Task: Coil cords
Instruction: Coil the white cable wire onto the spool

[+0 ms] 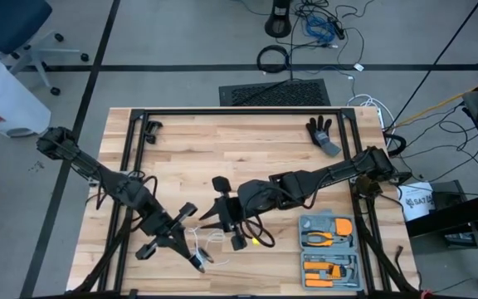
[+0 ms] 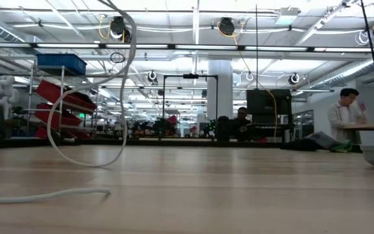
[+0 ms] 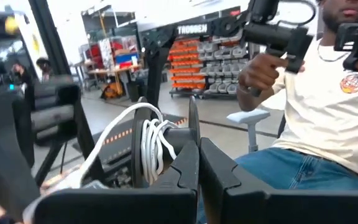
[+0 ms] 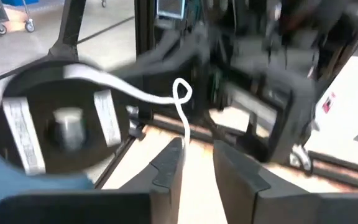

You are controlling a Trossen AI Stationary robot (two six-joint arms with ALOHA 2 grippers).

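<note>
The left gripper (image 1: 196, 259) holds the reel (image 3: 160, 149) tight near the table's (image 1: 222, 141) front edge. The right gripper (image 4: 194, 163) is open narrow beside the cord (image 4: 180, 109). It should pinch the cord gently and wind it around slowly, keeping it snug.

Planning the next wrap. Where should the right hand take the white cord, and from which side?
Take the cord on its raised stretch just off the reel, which the left hand holds up. There it hangs free, so the open right hand can likely straddle it from the side. The tail lies flat on the table, harder to pinch.
</note>
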